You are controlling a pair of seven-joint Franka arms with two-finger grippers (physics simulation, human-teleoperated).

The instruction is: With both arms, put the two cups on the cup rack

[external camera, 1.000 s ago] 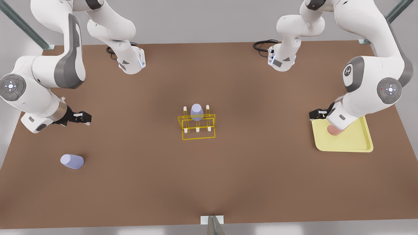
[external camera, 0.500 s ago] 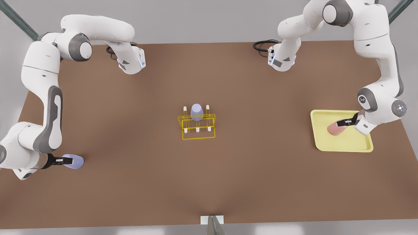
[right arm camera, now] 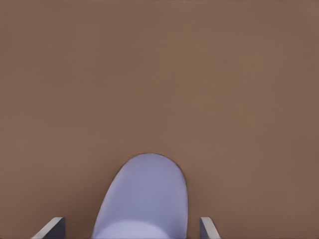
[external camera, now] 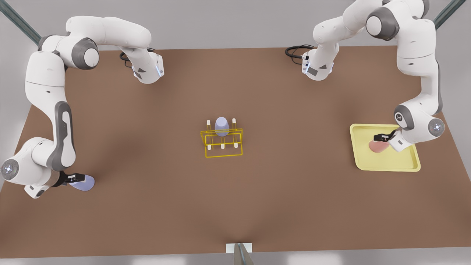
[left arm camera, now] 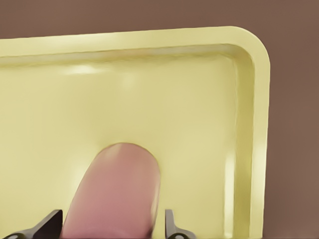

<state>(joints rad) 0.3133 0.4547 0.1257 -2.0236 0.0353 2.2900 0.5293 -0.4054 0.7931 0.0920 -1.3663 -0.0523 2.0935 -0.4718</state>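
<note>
Left gripper (left arm camera: pixel 112 226) straddles the pink cup (left arm camera: pixel 115 191) on the tray (left arm camera: pixel 251 114). Its fingers (left arm camera: pixel 172 228) stand on either side of the cup with gaps between, so the jaws look spread rather than pinching. In the front view this gripper (external camera: pixel 382 137) sits at the front view's right, over the pink cup (external camera: pixel 377 146), which lies on its side on the left part of the tray (external camera: pixel 399 163), about midway between that tray's far and near edges.

Right gripper (right arm camera: pixel 132 226) likewise brackets the lavender cup (right arm camera: pixel 144 199), which lies on its side on the bare table (right arm camera: pixel 159 74). Its fingers (right arm camera: pixel 207 228) are set wide of the cup walls, clear of them on both sides, so the jaws are spread. In the front view this gripper (external camera: pixel 76 178) is at the front view's left, toward the near edge of the table (external camera: pixel 235 206), with the lavender cup (external camera: pixel 84 183) poking out beyond it; from that angle, whether a finger brushes the cup is hard to judge.

At the table's middle, well apart from both grippers, stands the rack (external camera: pixel 222 142). A second lavender cup (external camera: pixel 222 126) sits upside down on a peg in its far row. The other white-tipped pegs (external camera: pixel 222 146) are bare.
</note>
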